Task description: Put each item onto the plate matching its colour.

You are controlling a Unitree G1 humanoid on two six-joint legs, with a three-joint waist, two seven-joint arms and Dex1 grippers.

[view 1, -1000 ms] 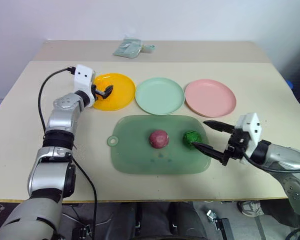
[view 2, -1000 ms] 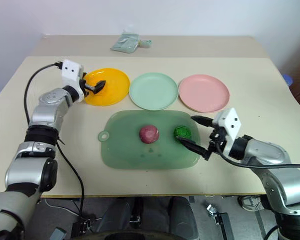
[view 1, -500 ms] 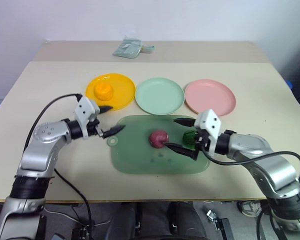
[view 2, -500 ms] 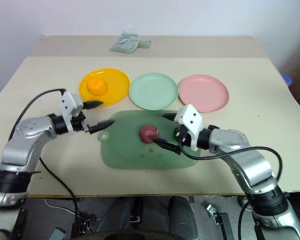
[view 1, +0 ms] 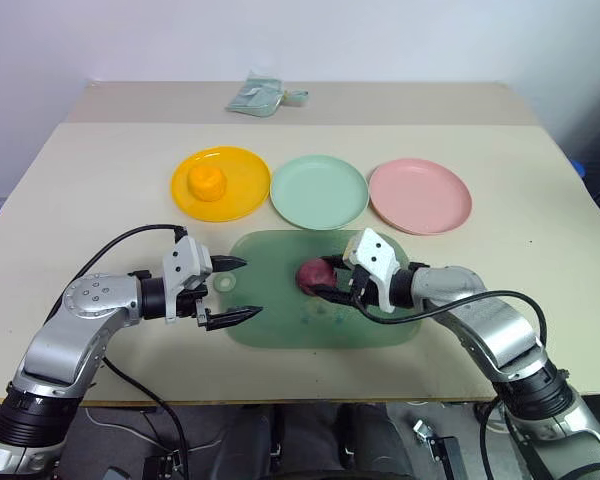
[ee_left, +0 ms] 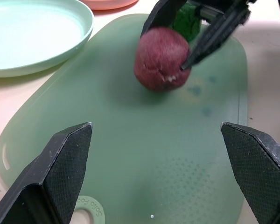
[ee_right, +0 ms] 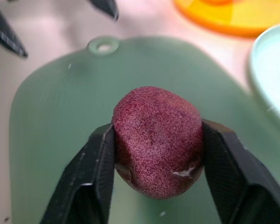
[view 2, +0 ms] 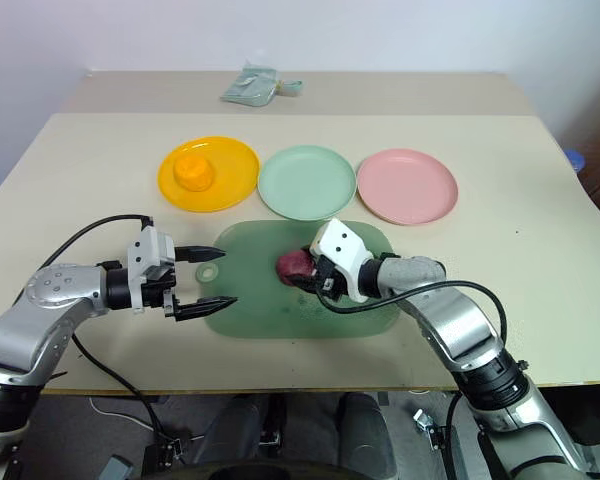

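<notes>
**Red ball pinched on the tray**

The tray (view 1: 280,320) is the thing to steer by. On it, near its middle, sits the red ball (ee_right: 156,140), and the right gripper (view 1: 325,281) has clenched on it — one black finger (ee_right: 91,179) pressed to each side, the ball sitting between them over the tray.

Just beyond the red ball, partly hidden by the right gripper, is the green ball (ee_left: 186,21), also on the tray.

The left gripper (view 1: 236,290) hangs at the tray's handle-hole end, fingers spread wide with nothing between them — one tip over the tray's edge beside the hole, the other over the tray's near corner.

Behind the tray, three plates stand in a row. The yellow plate (view 1: 245,190) lies beyond the handle end and carries the orange ball (view 1: 207,183). The green plate (view 1: 320,192) is straight behind the tray's middle, and the pink plate (view 1: 420,196) behind its far end.
</notes>
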